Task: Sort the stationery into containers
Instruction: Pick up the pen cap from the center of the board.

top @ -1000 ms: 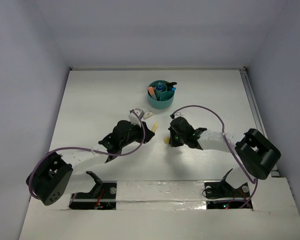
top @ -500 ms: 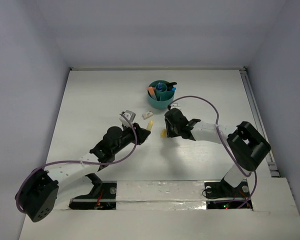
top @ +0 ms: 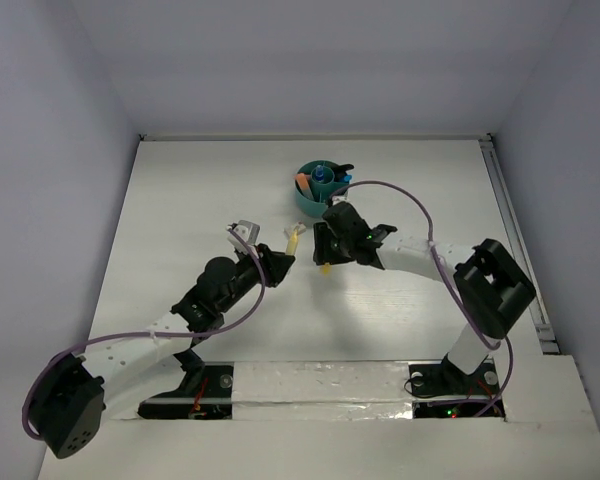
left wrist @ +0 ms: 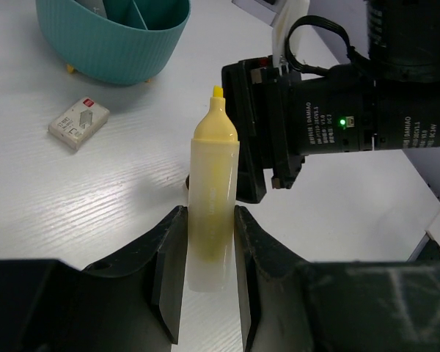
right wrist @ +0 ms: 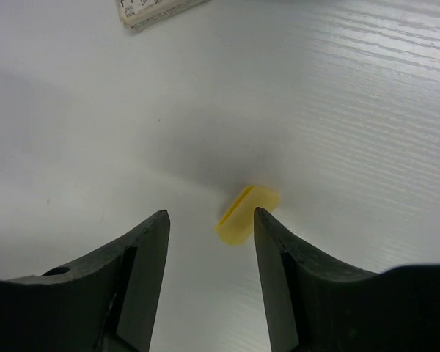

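My left gripper is shut on an uncapped yellow highlighter, tip pointing away, held above the table; in the top view the left gripper and the highlighter are near the middle. My right gripper is open, fingers either side of a small yellow cap lying on the table, without touching it. In the top view the right gripper is just above the cap. The teal organizer holds several pens; it also shows in the left wrist view.
A small white eraser-like block lies on the table in front of the organizer; its edge shows in the right wrist view. The right arm's black wrist is close beyond the highlighter's tip.
The right gripper has moved up and left toward the organizer, the yellow cap with it. The left arm has swung left and stretched out, still holding the highlighter.
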### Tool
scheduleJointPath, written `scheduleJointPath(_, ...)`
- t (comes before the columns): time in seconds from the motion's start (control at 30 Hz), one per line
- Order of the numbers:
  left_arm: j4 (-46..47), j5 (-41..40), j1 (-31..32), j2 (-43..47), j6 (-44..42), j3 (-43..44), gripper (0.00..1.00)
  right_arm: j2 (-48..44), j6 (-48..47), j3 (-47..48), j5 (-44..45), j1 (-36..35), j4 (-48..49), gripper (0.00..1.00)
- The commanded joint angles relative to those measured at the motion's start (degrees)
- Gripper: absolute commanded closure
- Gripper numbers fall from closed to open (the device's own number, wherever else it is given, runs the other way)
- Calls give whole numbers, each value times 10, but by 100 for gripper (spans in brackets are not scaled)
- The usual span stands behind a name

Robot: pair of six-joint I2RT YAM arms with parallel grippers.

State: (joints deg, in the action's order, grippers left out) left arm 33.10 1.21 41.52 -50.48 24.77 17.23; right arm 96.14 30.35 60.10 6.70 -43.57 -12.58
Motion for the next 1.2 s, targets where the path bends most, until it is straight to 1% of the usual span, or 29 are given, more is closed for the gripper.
scheduleJointPath(0.0, 23, 8, -3, -6, 5, -5, 100, 28, 13, 40, 2, 0, -30, 45)
scheduleJointPath(0.1, 28, 20, -3, -17, 4, -2, 100, 54, 13, 67, 23, 0, -60, 47)
scheduleJointPath(0.23, 28, 23, -3, -16, 4, -2, 100, 69, 12, 76, 38, 0, -81, 47)
scheduleJointPath(0.6, 33, 23, -3, -23, 5, -2, 100, 70, 9, 67, 43, 0, -75, 48)
scheduleJointPath(0.93, 31, 18, -3, -23, 4, -2, 100, 106, 4, 82, 40, 0, -75, 49)
scheduleJointPath(1.07, 34, 21, -3, -29, 3, -1, 100, 119, 2, 91, 50, 0, -80, 55)
scheduleJointPath(1.13, 35, 23, -3, -31, 3, -1, 100, 122, -1, 99, 52, 0, -85, 62)
scheduleJointPath(1.17, 35, 23, -3, -31, 4, -1, 100, 124, -4, 101, 52, 0, -91, 67)
